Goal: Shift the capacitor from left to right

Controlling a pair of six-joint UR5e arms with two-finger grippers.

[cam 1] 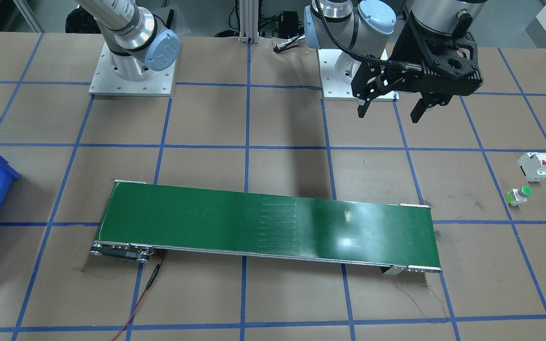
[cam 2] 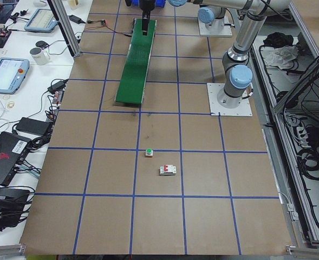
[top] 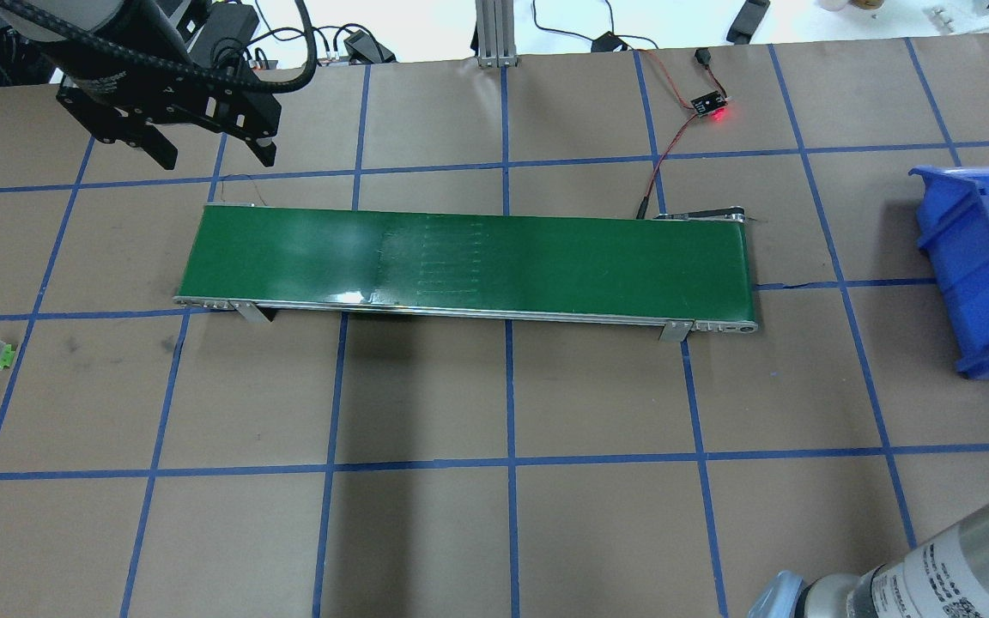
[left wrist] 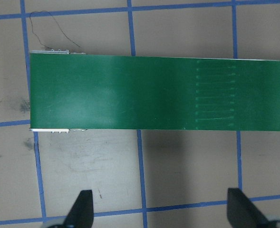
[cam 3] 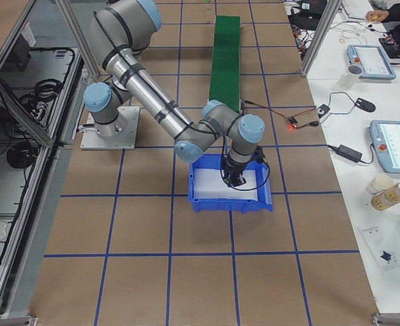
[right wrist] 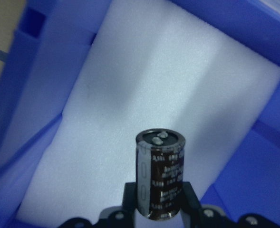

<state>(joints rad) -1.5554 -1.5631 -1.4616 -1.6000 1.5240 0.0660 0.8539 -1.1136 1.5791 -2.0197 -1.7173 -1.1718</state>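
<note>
The capacitor (right wrist: pixel 161 175), a dark cylinder with pale print and two silvery terminals on top, stands upright between my right gripper's (right wrist: pixel 159 209) fingers. It hangs over the white foam pad (right wrist: pixel 154 85) inside the blue bin (right wrist: pixel 35 57). In the exterior right view my right gripper (cam 3: pixel 235 178) reaches down into that bin (cam 3: pixel 230 202). My left gripper (cam 1: pixel 389 111) is open and empty, raised above the table behind the left end of the green belt (cam 1: pixel 268 225). The left wrist view shows its fingertips (left wrist: pixel 82 209) wide apart over bare table.
The belt (top: pixel 469 262) lies across the table's middle, with a red-lit sensor board (top: pixel 709 107) wired behind it. A white breaker (cam 1: pixel 535 166) and a green-capped button (cam 1: pixel 518 195) sit on the robot's left. The bin (top: pixel 958 257) stands at the robot's right edge.
</note>
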